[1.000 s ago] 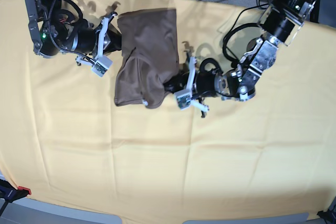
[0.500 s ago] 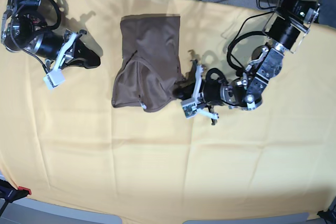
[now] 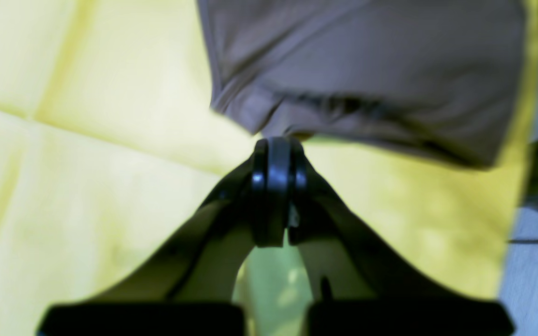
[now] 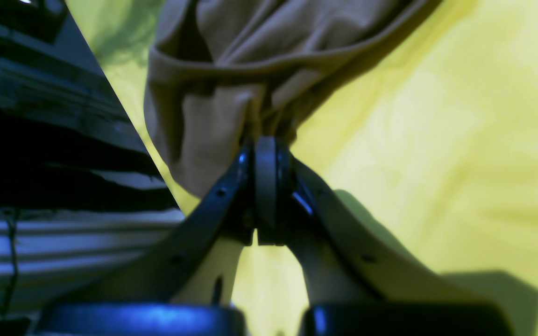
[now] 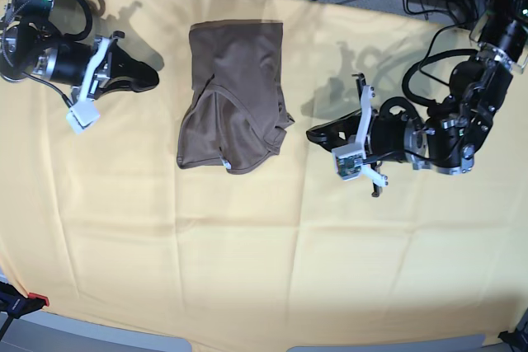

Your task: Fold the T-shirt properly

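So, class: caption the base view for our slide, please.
Roughly folded taupe-brown T-shirt lies on yellow cloth, shut left gripper and right gripper apart on either side.

No text, label, brand, number or sign can be read in any of the views. The T-shirt at upper centre of the base view is plain, and the small white tag at its lower edge is too small to read. The pale blocks on the two arms at upper left and middle right of that view show no legible marking. Both wrist views are blurred.
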Controlling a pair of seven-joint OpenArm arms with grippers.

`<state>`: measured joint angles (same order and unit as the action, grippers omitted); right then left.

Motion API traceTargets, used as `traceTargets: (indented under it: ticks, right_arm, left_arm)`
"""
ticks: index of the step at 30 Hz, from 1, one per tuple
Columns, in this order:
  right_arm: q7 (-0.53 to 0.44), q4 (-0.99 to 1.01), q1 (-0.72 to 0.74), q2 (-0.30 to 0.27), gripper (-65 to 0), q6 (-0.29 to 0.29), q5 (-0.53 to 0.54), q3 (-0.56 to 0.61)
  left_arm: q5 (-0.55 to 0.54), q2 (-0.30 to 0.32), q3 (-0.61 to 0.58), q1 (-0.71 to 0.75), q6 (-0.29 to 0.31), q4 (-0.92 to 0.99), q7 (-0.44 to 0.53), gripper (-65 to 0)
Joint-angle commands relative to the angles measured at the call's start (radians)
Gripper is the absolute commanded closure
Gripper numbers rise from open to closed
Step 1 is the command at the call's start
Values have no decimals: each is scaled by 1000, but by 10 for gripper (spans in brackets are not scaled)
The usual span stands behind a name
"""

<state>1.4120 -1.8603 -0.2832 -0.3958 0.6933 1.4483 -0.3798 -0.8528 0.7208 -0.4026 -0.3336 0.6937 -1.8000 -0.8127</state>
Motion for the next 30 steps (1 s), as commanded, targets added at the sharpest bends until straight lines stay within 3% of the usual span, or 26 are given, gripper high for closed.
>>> traceTargets:
  ticks: [1,7,13,16,23,28,30]
  right_arm:
    - [-16,-31,8,-14,0,5,35,-30]
    - [-16,-102,-13,-14,0,5,35,-176]
    - [-16,-203,-150,-14,0,5,35,-294]
    - [-16,-257,-232,-14,0,5,35,-357]
    - [-16,-335,-412,25,0,5,35,-514]
    - [-16,-356,-563,58,0,5,35,-555]
    - [-16,-356,-631,77,0,5,35,-555]
  left_arm:
    - [-52,16,46,3,4,-28,1,0]
    - [-372,16,273,166,4,-73,-126,0]
    - [-618,16,470,321,4,-78,-324,0]
    - [-631,16,581,402,4,-103,-403,0]
    - [-631,16,834,658,4,-266,-426,0]
    - [-631,16,955,890,1,-412,-476,0]
    - [-631,15,993,985,-32,-451,-498,0]
